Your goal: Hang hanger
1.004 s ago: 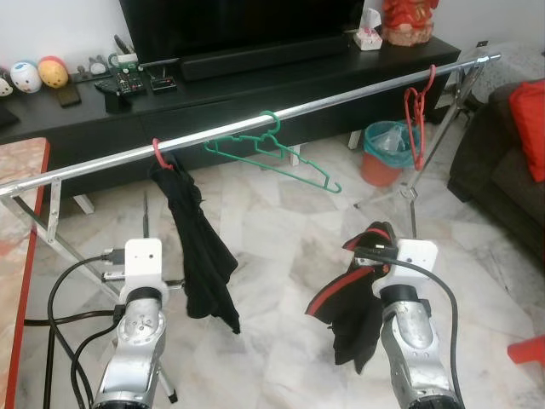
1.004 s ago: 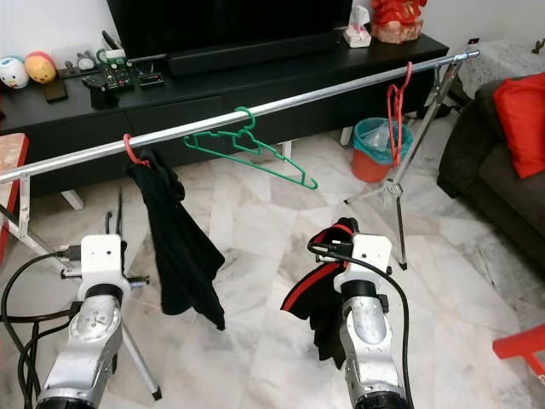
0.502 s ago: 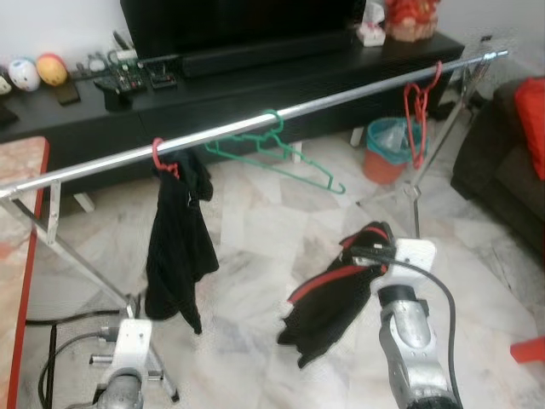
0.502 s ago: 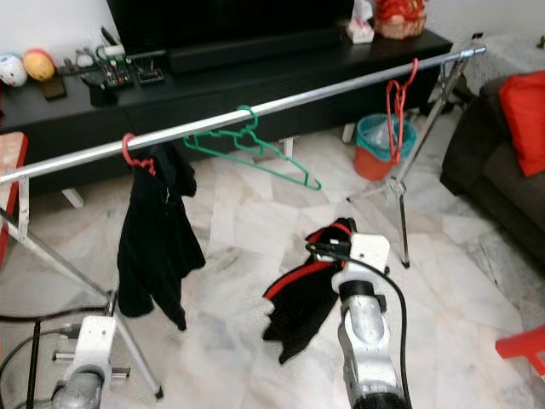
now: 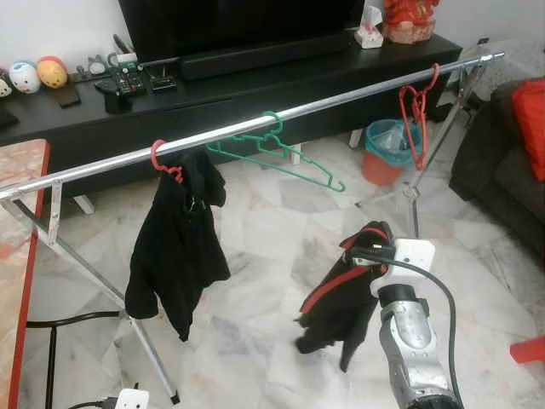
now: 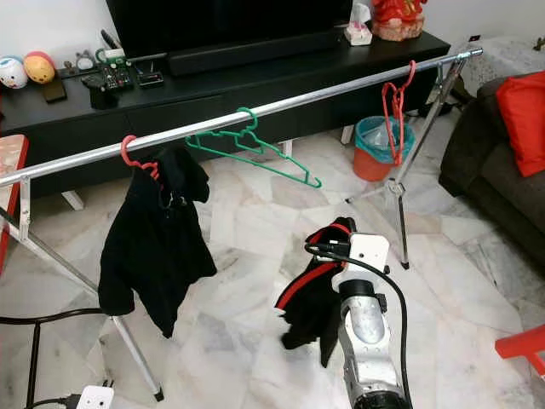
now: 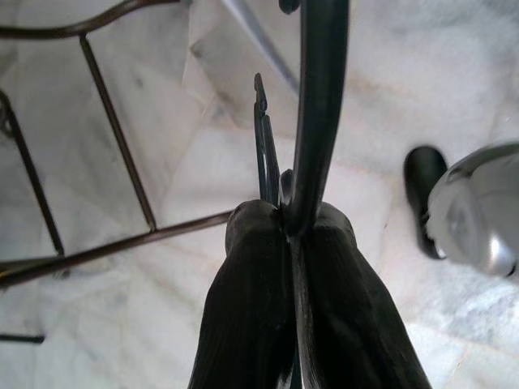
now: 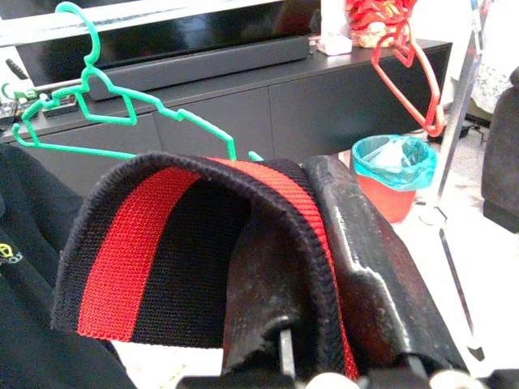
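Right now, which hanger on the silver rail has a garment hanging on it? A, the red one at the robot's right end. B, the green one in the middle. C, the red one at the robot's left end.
C: the red hanger at the left end of the rail carries a black garment, while the green hanger and the right red hanger hang bare.

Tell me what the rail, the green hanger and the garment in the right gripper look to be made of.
Rail: shiny bare metal, with bright glints. Green hanger: thin, evenly coloured, looks like plastic, though coated wire is possible. Garment: ribbed knit fabric, black with a red stripe, draped over the right gripper, whose fingers are shut on it.
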Available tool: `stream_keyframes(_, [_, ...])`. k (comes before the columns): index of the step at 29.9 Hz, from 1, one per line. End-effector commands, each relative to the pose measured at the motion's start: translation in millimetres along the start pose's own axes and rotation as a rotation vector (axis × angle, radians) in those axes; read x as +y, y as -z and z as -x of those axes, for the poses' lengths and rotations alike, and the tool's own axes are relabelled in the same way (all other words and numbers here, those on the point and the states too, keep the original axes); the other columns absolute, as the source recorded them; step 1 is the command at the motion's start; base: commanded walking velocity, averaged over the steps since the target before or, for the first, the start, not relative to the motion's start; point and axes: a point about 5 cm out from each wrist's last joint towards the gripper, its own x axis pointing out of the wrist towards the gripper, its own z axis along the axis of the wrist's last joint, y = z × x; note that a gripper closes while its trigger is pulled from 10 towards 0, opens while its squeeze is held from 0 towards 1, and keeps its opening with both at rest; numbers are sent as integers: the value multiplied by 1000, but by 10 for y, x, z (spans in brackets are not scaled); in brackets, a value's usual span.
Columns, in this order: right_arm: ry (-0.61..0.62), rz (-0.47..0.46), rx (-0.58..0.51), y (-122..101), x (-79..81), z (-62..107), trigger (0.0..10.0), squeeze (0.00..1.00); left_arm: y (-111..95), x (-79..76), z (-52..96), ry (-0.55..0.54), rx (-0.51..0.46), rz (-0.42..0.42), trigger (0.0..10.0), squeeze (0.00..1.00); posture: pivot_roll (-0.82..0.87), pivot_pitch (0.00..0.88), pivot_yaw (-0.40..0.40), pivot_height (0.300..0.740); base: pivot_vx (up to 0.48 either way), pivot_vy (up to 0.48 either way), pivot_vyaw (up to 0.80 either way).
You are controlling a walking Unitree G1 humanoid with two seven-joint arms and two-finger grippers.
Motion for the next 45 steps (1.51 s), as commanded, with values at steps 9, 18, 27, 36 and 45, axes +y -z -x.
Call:
stream_keyframes(9, [1,8,-12,-31,0,-17,10000,0,31,0,-1,1,2,0,10000,0,34,90,2,740,-120,0,0])
stream_keyframes(18, [3,7,-12,-30,-4,-16,10000,0,18,-2,-6,-1,-7,1,10000,0,34,90,3,740,-31,0,0])
stream_keyframes(27, [1,8,-10,-28,-8,-17,10000,0,5,-26,-9,5,-12,8,10000,0,36,90,1,740,-70,0,0])
stream_keyframes(36, [3,10,-9,-26,-6,-17,10000,0,-21,-34,-16,10,-22,8,10000,0,36,89,2,740,-100,0,0])
stream_keyframes(45, [5,12,-17,-31,-3,-16,10000,0,-30,-48,-18,15,-26,6,10000,0,36,84,6,740,0,0,0])
